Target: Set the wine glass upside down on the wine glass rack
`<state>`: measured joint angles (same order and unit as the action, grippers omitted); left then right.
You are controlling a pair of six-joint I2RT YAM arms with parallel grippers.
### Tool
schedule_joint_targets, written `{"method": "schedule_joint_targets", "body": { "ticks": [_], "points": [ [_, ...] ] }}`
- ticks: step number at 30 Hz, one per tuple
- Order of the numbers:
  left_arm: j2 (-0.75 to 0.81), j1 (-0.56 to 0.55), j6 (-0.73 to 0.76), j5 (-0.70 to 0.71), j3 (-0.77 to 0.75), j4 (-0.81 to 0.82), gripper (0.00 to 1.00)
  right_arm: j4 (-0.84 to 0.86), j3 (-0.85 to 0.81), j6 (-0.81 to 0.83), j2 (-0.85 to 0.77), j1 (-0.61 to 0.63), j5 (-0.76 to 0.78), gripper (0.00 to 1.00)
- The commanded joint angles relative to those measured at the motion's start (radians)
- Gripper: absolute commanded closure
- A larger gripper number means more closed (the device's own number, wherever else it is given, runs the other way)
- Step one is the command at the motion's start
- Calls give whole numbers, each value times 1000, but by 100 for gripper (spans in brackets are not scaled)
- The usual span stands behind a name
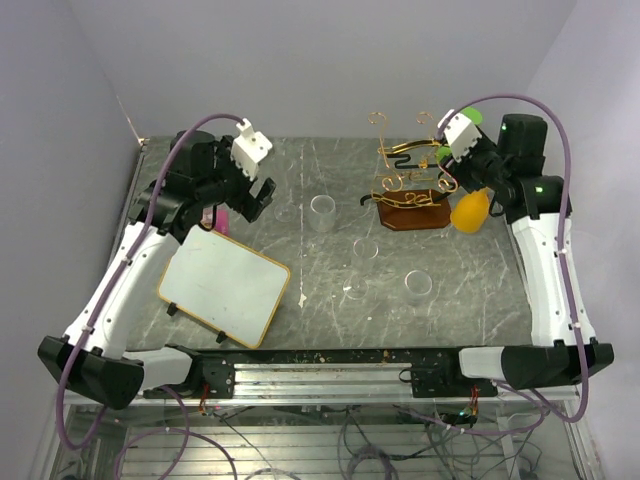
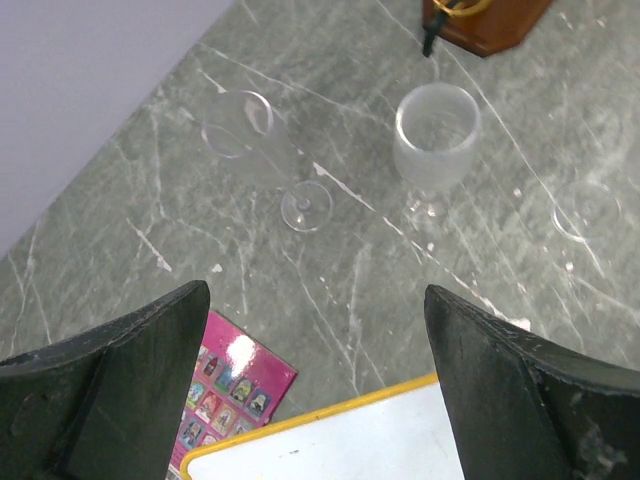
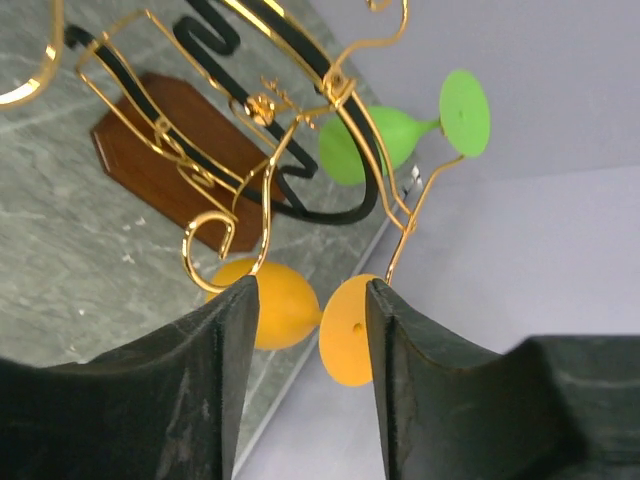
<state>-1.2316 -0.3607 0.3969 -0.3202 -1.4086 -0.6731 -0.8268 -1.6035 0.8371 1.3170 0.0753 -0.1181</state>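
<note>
rack base: cut by top edge | booklet: partly under whiteboard

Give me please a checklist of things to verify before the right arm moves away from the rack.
1. Orange wine glass carried by a hook of the wine glass rack: cannot tell; its foot lies beside a gold wire.
2. Right gripper clear of the orange glass: not ok; stem and foot show between its fingers.
3. Green wine glass hanging on the rack: ok.
4. Rack base flat on the table: ok.
5. Left gripper open and empty: ok.
</note>
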Motion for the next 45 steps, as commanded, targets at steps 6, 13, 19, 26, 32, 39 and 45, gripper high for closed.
{"method": "schedule_joint_targets", "body": {
  "ticks": [6, 13, 19, 26, 32, 39, 45],
  "points": [
    [-118, 7, -211, 215, -79, 175, 3, -23, -87, -139, -39, 4, -131, 45],
    [-268, 18, -257, 277, -202, 183, 2, 10, -98, -212, -67, 4, -116, 33],
    [-431, 23, -279, 251, -310, 145, 2, 3, -118, -248, -64, 4, -160, 25],
    [-588, 23, -266, 246, -465, 69, 10, 3, -99, -248, -55, 4, -154, 25],
    [-666, 25, -254, 269, -518, 27, 25, 16, -70, -248, -44, 4, -139, 26],
    [-704, 25, -234, 267, -532, 7, 36, 18, -51, -236, -27, 4, -117, 28],
    [-745, 25, -225, 249, -569, -12, 48, 12, -49, -230, -21, 4, -117, 29]
  ]
}}
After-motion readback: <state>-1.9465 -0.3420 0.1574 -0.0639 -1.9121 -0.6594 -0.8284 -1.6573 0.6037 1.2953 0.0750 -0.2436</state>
